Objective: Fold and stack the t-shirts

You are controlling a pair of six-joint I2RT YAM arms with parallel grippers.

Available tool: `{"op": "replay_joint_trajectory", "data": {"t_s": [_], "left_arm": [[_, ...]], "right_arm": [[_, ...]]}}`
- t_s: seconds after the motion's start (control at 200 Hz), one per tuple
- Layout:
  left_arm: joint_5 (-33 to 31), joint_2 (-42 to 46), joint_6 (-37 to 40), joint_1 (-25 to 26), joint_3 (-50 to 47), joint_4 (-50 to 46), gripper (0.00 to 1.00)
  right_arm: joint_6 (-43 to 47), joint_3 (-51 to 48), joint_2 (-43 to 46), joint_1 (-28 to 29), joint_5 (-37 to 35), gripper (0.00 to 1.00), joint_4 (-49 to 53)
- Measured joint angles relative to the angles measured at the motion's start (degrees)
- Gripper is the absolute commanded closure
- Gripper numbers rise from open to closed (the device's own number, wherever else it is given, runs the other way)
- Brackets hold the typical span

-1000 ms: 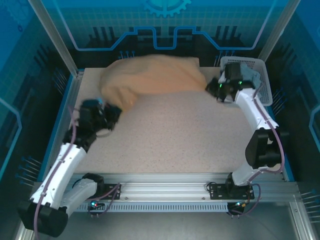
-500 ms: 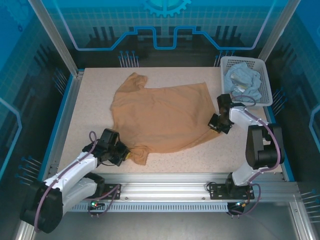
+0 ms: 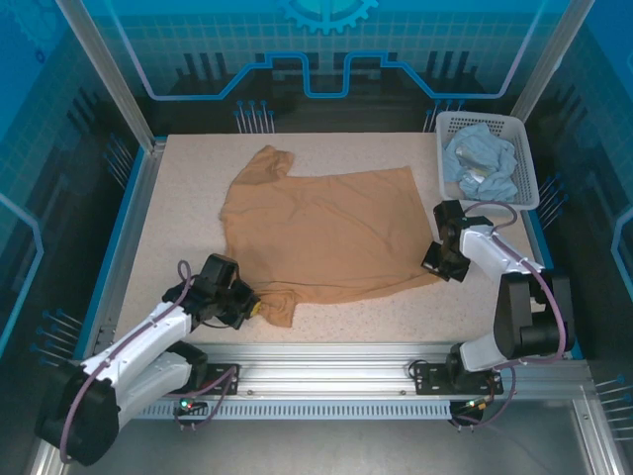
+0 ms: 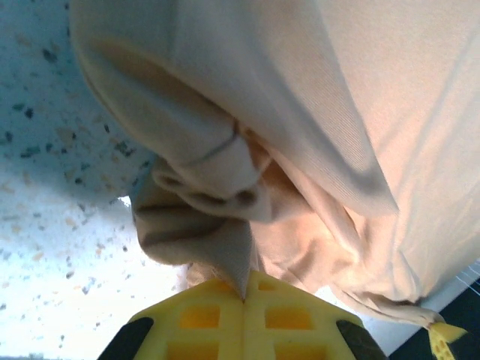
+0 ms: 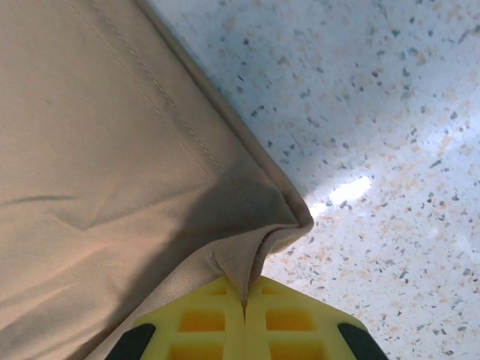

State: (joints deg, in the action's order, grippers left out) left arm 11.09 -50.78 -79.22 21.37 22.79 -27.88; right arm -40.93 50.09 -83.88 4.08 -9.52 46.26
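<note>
A tan t-shirt (image 3: 321, 233) lies spread across the middle of the table, one sleeve toward the back left. My left gripper (image 3: 249, 308) is shut on its bunched near-left sleeve (image 4: 217, 195), the cloth pinched between the yellow fingers (image 4: 202, 319). At the near-right hem corner (image 5: 277, 217) my right gripper (image 3: 433, 265) is shut on the fabric, low over the table. A pale blue t-shirt (image 3: 482, 163) lies crumpled in the white basket (image 3: 524, 163) at the back right.
The speckled tabletop (image 3: 376, 317) runs between the shirt and the metal rail (image 3: 326, 361) at the near edge. Blue frame walls close in both sides, and the basket stands just behind the right arm.
A second ago the tan shirt hung bunched at the back of the table. Both grippers pulled it toward the near edge and it now lies spread flat; the right gripper moved slightly nearer.
</note>
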Motion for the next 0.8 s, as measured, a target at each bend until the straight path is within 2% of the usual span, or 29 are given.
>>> {"op": "replay_joint_trajectory", "data": {"t_s": [0.12,0.165,0.235,0.275,0.325,0.535,0.66,0.8], "left_arm": [[-0.39,3.85,-1.40,0.55,0.76,-4.02,1.00],[-0.37,4.92,-1.62,0.68,1.01,-5.33,0.82],[-0.55,5.79,-1.68,0.74,1.99,-7.50,0.62],[-0.90,5.79,-1.16,0.83,3.41,-9.29,0.56],[-1.92,5.57,-1.25,0.90,6.12,-11.67,0.52],[-9.22,-0.70,3.10,-0.20,27.06,-19.41,0.58],[-9.75,-9.31,6.21,-6.36,33.18,-18.18,0.66],[-7.63,-23.80,8.48,-13.11,34.82,-14.29,0.72]], "right_arm": [[0.00,-0.61,0.20,0.00,-0.63,1.00,0.79],[0.00,-0.61,0.20,0.00,-0.79,0.99,0.90],[-0.07,-0.59,0.20,0.00,-1.27,0.84,1.25],[-0.59,-0.59,0.42,0.00,-1.88,0.75,1.86],[-0.66,-0.61,1.27,0.00,-2.84,0.68,2.84],[-2.86,-0.59,11.82,0.00,-6.88,0.62,6.58],[-2.54,-0.59,13.25,0.39,-6.21,0.63,5.09],[-0.15,0.96,7.21,2.82,-0.76,0.66,-0.68]]}}
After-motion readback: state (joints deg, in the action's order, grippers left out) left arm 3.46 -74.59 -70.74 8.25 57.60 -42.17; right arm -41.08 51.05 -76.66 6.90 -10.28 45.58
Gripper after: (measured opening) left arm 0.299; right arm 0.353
